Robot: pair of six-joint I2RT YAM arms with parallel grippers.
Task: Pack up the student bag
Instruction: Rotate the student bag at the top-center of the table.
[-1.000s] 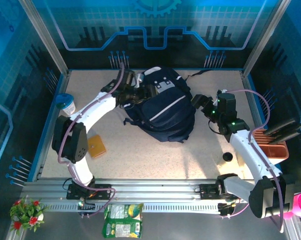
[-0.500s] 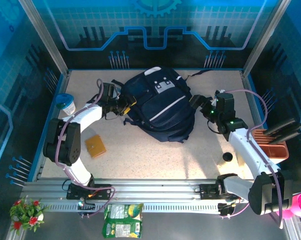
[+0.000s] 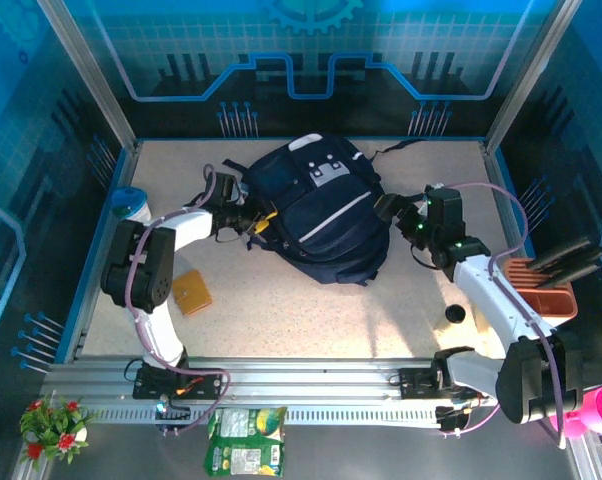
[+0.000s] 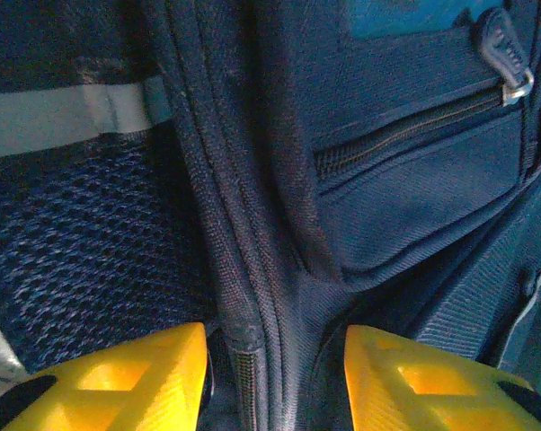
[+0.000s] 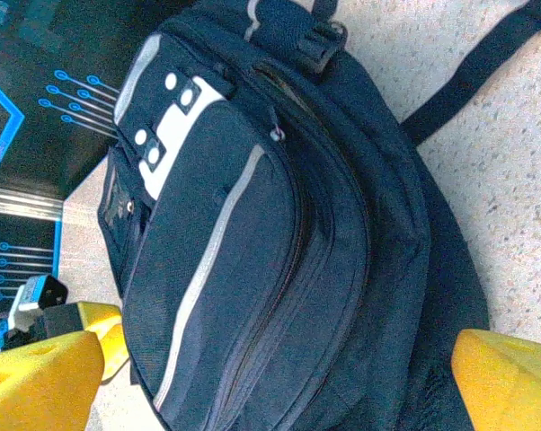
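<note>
The student bag [image 3: 326, 215] lies flat in the middle of the table: dark navy, with a thin white stripe and a white patch. My left gripper [image 3: 253, 222] is at its left edge. In the left wrist view the yellow fingers [image 4: 118, 382] stand on either side of a zipper ridge of the bag [image 4: 387, 206], with small gaps on both sides, so the gripper [image 4: 275, 377] is open. My right gripper [image 3: 389, 207] hovers at the bag's right side, wide open. The right wrist view looks along the bag's front [image 5: 252, 233] between that gripper's [image 5: 275, 368] spread fingers.
A tan wallet-like pad [image 3: 192, 291] lies on the table at the near left. A blue-lidded cup [image 3: 131, 205] stands at the left edge. At the right are a small black object [image 3: 454, 313] and an orange tray [image 3: 546, 290]. A green packet [image 3: 243, 440] lies in front of the rail.
My left arm has drawn back from the top of the bag to its left edge, and its jaws have narrowed. The right gripper has edged slightly closer to the bag.
</note>
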